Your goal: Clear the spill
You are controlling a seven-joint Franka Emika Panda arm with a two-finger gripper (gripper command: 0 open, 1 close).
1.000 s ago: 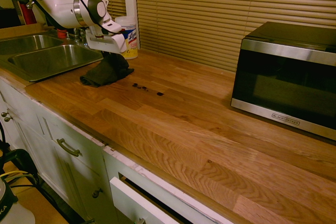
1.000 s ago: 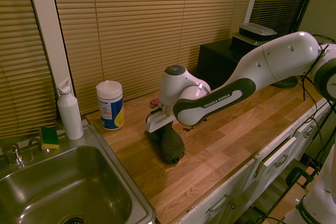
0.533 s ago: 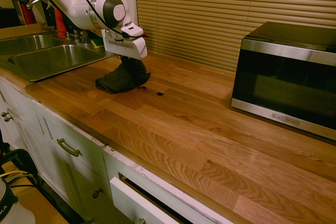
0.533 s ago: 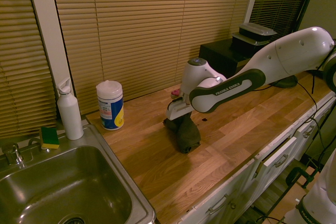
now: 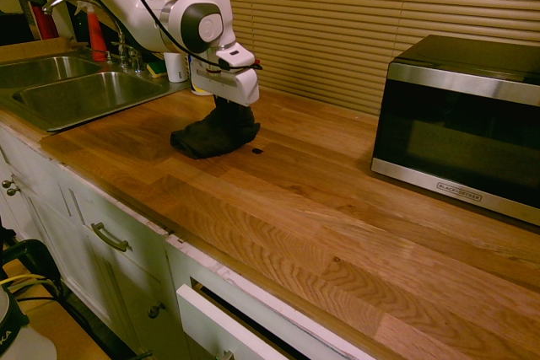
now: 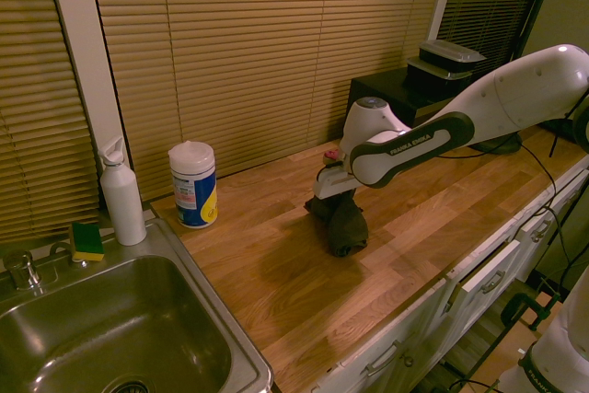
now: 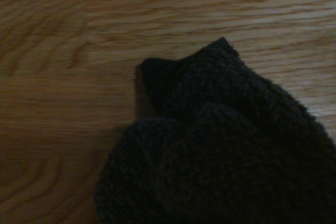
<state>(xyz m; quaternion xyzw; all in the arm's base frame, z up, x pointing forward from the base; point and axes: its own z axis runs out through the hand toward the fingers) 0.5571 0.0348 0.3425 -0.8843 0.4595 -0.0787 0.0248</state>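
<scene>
First exterior view: the end effector [image 5: 232, 105], closed on the cloth [image 5: 214, 134], has the spill [image 5: 257, 151] near it, just beside the cloth on the surface [image 5: 329, 233].

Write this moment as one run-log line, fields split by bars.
gripper: shut on cloth | cloth: on counter | spill: one dark blotch visible

Arm and dark cloth [image 6: 344, 230] at the wooden counter [image 6: 267, 292], centre of frame.
The gripper [image 6: 335, 183], pointing down, is shut on the bunched cloth, which touches the counter. Left of centre, a wipes canister [image 6: 193, 186] stands upright; at far left, a white bottle [image 6: 123, 198] stands beside a green-and-yellow sponge [image 6: 87, 242].
</scene>
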